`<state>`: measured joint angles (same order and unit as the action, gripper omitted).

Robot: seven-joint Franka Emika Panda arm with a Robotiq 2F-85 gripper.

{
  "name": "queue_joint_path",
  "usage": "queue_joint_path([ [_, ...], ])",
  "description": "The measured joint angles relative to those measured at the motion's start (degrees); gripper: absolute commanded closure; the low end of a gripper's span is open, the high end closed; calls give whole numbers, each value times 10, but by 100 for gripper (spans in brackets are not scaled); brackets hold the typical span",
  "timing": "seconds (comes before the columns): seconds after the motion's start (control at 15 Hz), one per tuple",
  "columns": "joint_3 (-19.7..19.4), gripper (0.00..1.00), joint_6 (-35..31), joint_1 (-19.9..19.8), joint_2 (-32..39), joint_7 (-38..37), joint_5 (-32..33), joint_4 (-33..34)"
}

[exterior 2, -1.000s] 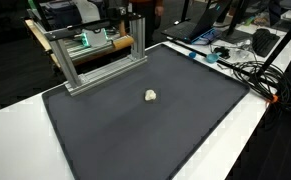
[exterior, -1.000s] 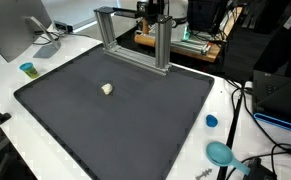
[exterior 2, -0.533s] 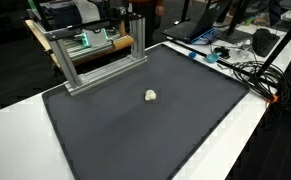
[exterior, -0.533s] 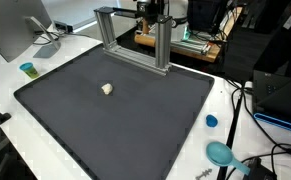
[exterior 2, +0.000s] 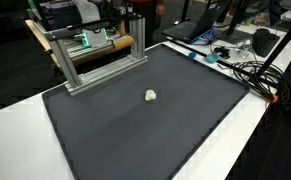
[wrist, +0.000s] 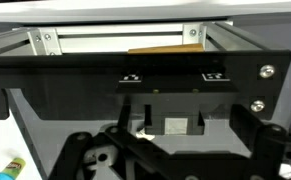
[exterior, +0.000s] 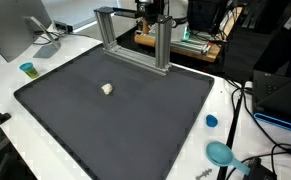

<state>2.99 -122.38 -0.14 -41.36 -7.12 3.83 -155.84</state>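
A small whitish lump (exterior: pixel 106 89) lies alone on the black mat (exterior: pixel 135 120), a little left of the middle; it also shows in the other exterior view (exterior 2: pixel 151 96). In the wrist view my gripper (wrist: pixel 173 120) is open and empty. Its two dark fingertips (wrist: pixel 148 118) stand apart over the mat, and the lump (wrist: pixel 141 132) peeks out beside one of them, further off. The gripper looks toward the aluminium frame (wrist: pixel 115 40). I can just make out the gripper at the top edge of one exterior view.
The aluminium frame (exterior: pixel 135 40) stands on the mat's far edge. A monitor (exterior: pixel 10 30) and a yellow-green cup (exterior: pixel 28 69) are on the white table beside the mat. A blue lid (exterior: pixel 211 121), a teal scoop (exterior: pixel 221 153) and cables (exterior 2: pixel 240 65) lie on the other side.
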Motion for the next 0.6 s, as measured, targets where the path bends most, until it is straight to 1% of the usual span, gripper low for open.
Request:
queue_joint_path([
  [0.13,0,0,0,-1,0,0,0,0],
  [0.2,0,2,0,-1,0,0,0,0],
  [0.27,0,4,-2,0,0,2,0,0],
  [0.4,-1,14,-2,1,1,8,0,0],
  [0.47,-2,15,-2,1,1,13,0,0],
  [0.53,-3,21,-2,2,1,19,0,0],
  [0.6,-4,21,-2,3,1,24,0,0],
])
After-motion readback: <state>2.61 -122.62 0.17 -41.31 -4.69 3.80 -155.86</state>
